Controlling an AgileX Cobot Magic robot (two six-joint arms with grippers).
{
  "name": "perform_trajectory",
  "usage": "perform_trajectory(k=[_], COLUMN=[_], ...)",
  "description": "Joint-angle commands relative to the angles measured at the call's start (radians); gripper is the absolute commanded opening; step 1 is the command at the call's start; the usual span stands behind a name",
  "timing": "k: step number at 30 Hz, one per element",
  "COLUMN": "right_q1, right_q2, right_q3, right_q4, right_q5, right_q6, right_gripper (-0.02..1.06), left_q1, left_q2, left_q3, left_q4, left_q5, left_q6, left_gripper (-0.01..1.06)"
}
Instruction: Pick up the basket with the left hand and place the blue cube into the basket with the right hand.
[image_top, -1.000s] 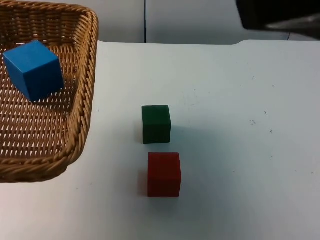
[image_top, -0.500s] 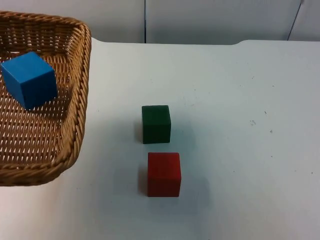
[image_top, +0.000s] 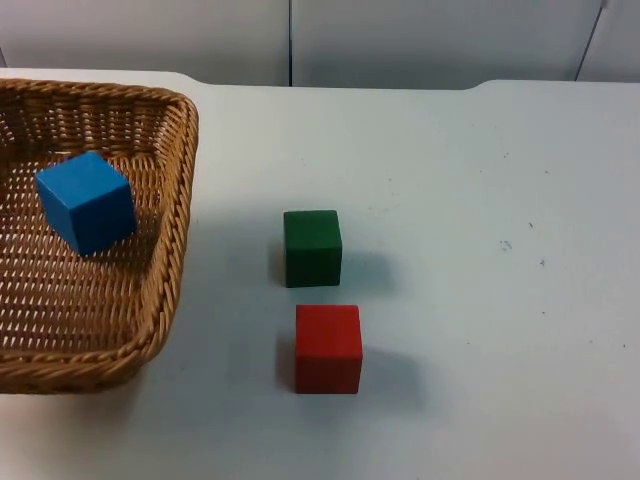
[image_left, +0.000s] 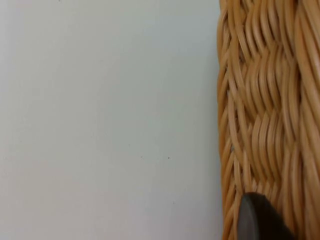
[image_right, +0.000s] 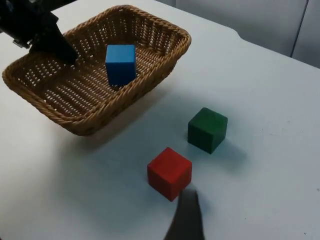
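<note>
The blue cube (image_top: 86, 202) lies inside the woven basket (image_top: 185, 200) at the table's left. In the right wrist view the blue cube (image_right: 120, 64) rests on the floor of the basket (image_right: 150, 82). My left gripper (image_right: 56, 46) is shut on the rim at the basket's left end. The basket sits slightly tilted with a shadow beneath it; whether it touches the table I cannot tell. In the left wrist view a black fingertip (image_left: 255, 220) presses against the basket's weave (image_left: 260, 100). My right gripper (image_right: 184, 220) hangs above the table, holding nothing that I can see.
A green cube (image_top: 312, 248) stands mid-table, with a red cube (image_top: 328, 348) just in front of it. Both also appear in the right wrist view, green cube (image_right: 207, 130) and red cube (image_right: 169, 172). The grey partition wall (image_top: 400, 40) closes the far edge.
The basket with the blue cube has sunk lower and drifted a little to the right. The right arm, seen at the upper right a second ago, has left the top view.
</note>
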Motion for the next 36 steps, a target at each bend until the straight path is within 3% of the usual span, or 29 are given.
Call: perform_trajectory(k=[1,11,17,24,29,33,34,36], right_q1=[0.004,0.004,0.004,0.004,0.004,0.004,0.004,0.004], right_q2=[-0.015,-0.015,-0.015,-0.015,-0.015,-0.015,-0.015,-0.015], right_q3=[0.003,0.003,0.003,0.003,0.003,0.003,0.003,0.003], right_q4=[-0.005,-0.011,-0.018,-0.031,-0.031,-0.031,-0.031,-0.031], right_q5=[0.001,0.001,-0.001,-0.003,-0.003,-0.003,-0.003,-0.003], right_q6=[-0.006,-0.009,-0.009,0.005,0.005,0.005,0.005,0.005], right_gripper=[0.66,0.66,0.66,0.66,0.66,0.66,0.66,0.66], left_q1=[0.001,0.001,0.001,0.001,0.001,0.001,0.001,0.001], left_q2=[0.040,0.189,0.257,0.302,0.305,0.299,0.299,0.297], left_q3=[-0.031,-0.119,-0.122,-0.122,-0.122,-0.122,-0.122,-0.122], left_q4=[-0.054,-0.091,-0.176,-0.195,-0.195,-0.195,-0.195,-0.195], left_q5=[0.028,0.044,0.041,0.033,0.037,0.039,0.039,0.039], left_q6=[0.028,0.102,0.201,0.231,0.282,0.300,0.300,0.302], left_gripper=[0.00,0.00,0.00,0.00,0.07,0.51,0.51,0.74])
